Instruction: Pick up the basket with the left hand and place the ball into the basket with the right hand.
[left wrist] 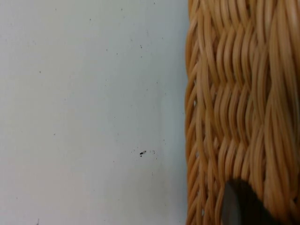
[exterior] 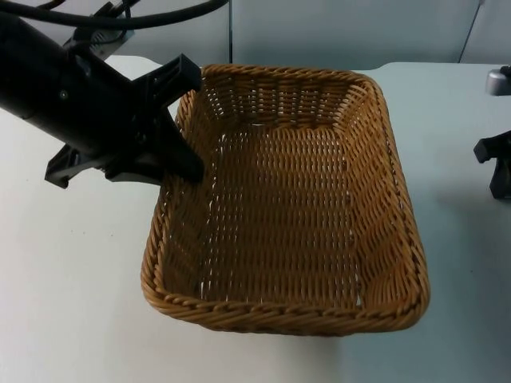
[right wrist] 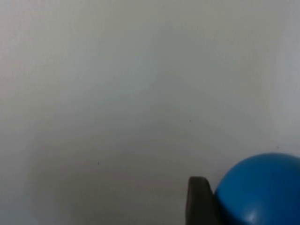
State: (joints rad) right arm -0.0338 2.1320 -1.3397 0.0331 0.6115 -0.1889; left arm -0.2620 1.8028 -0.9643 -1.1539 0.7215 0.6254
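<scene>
A: Left gripper (exterior: 182, 152) is at the wicker basket's (exterior: 287, 207) left wall, one finger inside and the other outside, so clenched on the rim. My guess is the wall is the only thin edge those fingers can pinch.

B: Lifted or resting?

A: Can't tell. The basket is big under the top camera and tilts a little, which hints it's off the worktop (exterior: 72, 303), but I won't call it.

B: Ball?

A: The blue ball (right wrist: 262, 192) is in the right wrist view, touching a black fingertip (right wrist: 199, 201), with bare white worktop beyond it. The second finger isn't visible, so I can't tell if the ball is grasped or just beside the finger. The basket is empty, so the drop is not yet done.

B: Right gripper in the top view?

A: Only a bit of the right arm (exterior: 495, 163) at the edge, well apart from the basket (fingers cut off, state unknown). So the wrist view gives the ball and the top view gives the basket layout.

B: Left wrist?

A: Close weave of the basket wall (left wrist: 234, 112) with one fingertip (left wrist: 239, 204) against it, worktop beside it. That confirms contact, nothing about height.
</scene>
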